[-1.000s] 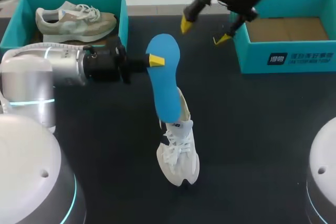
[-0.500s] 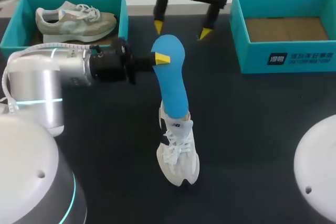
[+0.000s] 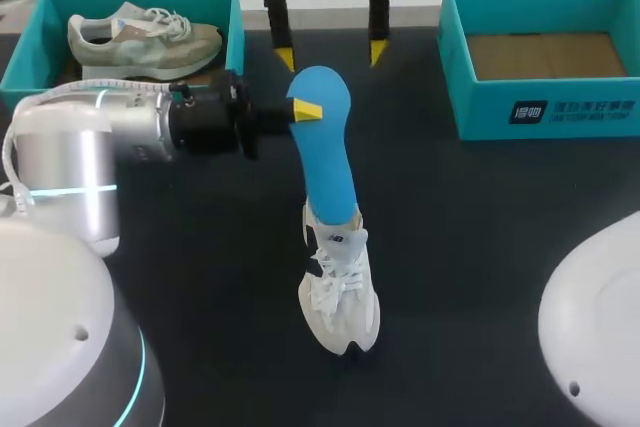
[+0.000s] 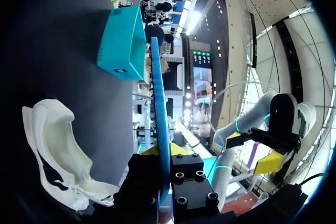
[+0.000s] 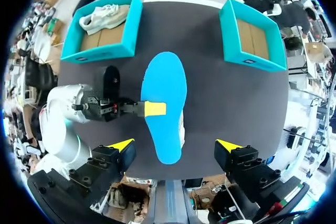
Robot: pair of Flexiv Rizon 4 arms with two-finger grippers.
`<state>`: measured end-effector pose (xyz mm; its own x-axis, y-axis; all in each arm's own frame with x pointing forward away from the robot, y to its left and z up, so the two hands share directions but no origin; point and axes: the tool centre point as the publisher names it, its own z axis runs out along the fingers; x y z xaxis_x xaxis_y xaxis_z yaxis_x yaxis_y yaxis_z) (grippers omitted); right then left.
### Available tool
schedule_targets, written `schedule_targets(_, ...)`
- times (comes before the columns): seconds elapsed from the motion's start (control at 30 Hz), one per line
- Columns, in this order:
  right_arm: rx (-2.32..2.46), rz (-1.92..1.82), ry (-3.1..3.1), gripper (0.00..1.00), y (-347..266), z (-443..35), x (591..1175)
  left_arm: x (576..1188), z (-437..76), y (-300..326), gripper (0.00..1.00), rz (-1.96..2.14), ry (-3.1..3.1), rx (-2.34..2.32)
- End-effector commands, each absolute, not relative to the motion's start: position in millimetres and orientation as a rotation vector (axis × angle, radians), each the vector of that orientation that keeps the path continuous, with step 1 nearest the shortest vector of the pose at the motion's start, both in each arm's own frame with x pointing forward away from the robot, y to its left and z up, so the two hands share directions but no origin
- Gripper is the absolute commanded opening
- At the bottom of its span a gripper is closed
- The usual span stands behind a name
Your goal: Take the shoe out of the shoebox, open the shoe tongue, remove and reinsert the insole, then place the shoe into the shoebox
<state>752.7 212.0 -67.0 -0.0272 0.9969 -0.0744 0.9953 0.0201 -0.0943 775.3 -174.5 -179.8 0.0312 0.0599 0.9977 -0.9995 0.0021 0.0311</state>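
Insole [image 3: 325,152] work is the step in hand, as judged. The blue insole is held roughly level in the air, wholly out of the white shoe, so it is either newly withdrawn or about to be refitted; which one cannot be told. At far left, the left-hand shoebox [image 3: 20,57] holds a second shoe [image 3: 145,39]. The left gripper [image 3: 300,112] is clamped on the insole, one yellow finger on each face. The white shoe [image 3: 340,292] stands on the table [image 3: 480,227] near the middle, toe toward the robot, outside both boxes. Beyond the insole's far end, the right gripper [image 3: 331,52] hangs with its fingers spread wide, holding nothing. At far right, the right-hand shoebox [image 3: 455,67] shows only its cardboard floor. The next move, as judged, calls for steadying the shoe while the insole is guided along the shoe's length. A printed label [image 3: 570,110] sits on the right-hand shoebox's front wall and is not transcribed; no other writing is legible.
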Motion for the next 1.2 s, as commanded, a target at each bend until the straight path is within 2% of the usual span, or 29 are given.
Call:
schedule_targets(0.03, -2.199, 0.244, -2.298, 1.00, 213.5, -61.7, 754.8, 773.0, -180.1, -170.7, 0.00, 1.211, -1.142, 1.179)
schedule_targets(0.13, -2.191, 0.159, -2.323, 1.00, 214.4, -59.4, 758.2, 772.3, -179.9, -170.2, 0.00, 1.213, -1.136, 1.178)
schedule_targets(1.2, -2.175, 0.168, -2.365, 1.00, 220.5, -56.8, 768.5, 771.9, -178.0, -172.7, 0.00, 1.227, -1.126, 1.170)
